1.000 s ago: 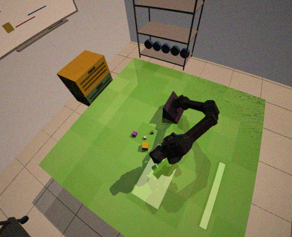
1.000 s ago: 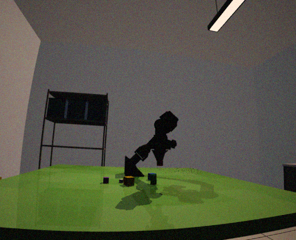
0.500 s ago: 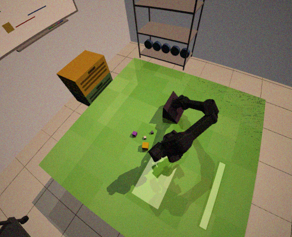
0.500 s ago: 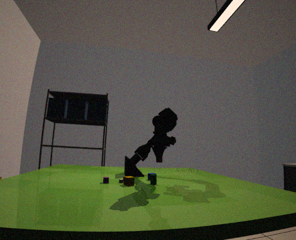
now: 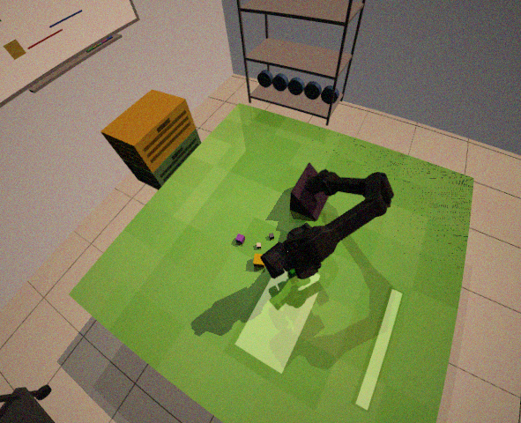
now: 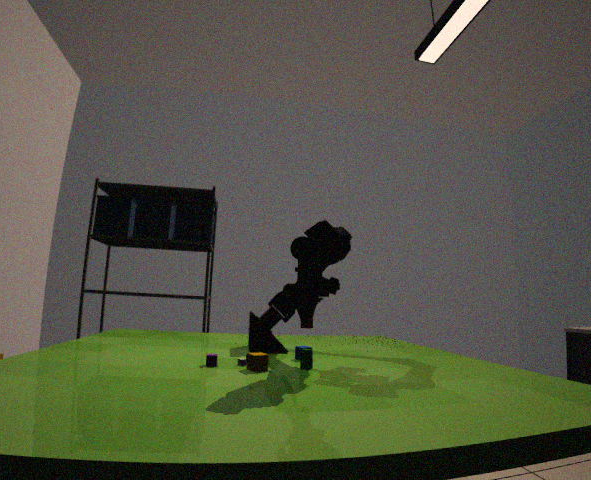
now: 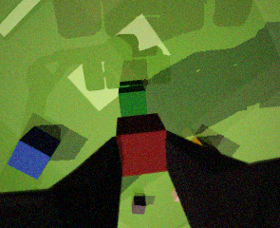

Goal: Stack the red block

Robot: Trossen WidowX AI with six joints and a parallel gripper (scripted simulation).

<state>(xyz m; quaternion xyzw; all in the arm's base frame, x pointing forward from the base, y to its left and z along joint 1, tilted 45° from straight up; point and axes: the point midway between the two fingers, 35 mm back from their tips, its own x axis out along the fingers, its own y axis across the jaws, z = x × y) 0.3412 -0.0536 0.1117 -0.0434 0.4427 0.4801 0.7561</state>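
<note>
The red block [image 7: 144, 153] [image 6: 306, 326] is held between the two dark fingers of my gripper [image 7: 140, 141] [image 6: 306, 323], which is shut on it. In the exterior view the block hangs above the green tower [image 6: 306, 358] [image 7: 132, 102], with a gap between them. The tower stands upright on the green table; in the wrist view it shows just beyond the red block, which may hide part of it. In the top view only a bit of green [image 5: 291, 272] shows beneath the arm, and the red block is hidden there.
A blue block [image 7: 29, 159] [image 6: 300, 352] stands near the tower. An orange block [image 5: 257, 260] [image 6: 257, 361], a purple block [image 5: 240, 238] [image 6: 211, 360], a small pink block [image 5: 257, 246] and a small grey block [image 5: 271, 236] [image 7: 139, 205] lie on the green table [image 5: 160, 255].
</note>
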